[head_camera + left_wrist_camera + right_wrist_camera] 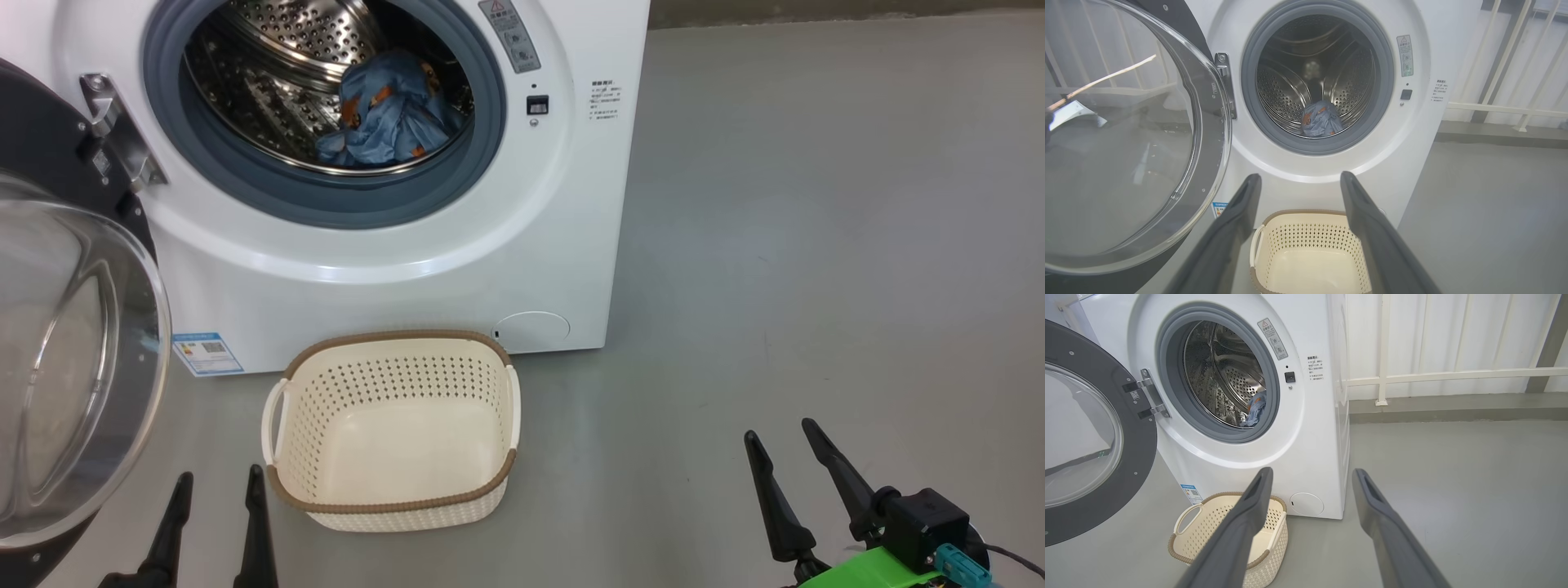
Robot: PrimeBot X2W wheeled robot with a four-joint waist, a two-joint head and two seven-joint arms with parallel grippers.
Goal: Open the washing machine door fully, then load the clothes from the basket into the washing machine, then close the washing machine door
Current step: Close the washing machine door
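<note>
door: washing machine door (73,367) swung wide | load: clothes (388,110) in washing machine (367,278) drum | basket (392,380) on floor before it | left pincer (221,472), right pincer (779,429): fingers apart, unladen

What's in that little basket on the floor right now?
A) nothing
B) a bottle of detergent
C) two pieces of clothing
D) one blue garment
A: the basket has a bare cream bottom in the head view, and a blue garment lies inside the washing machine.
</note>
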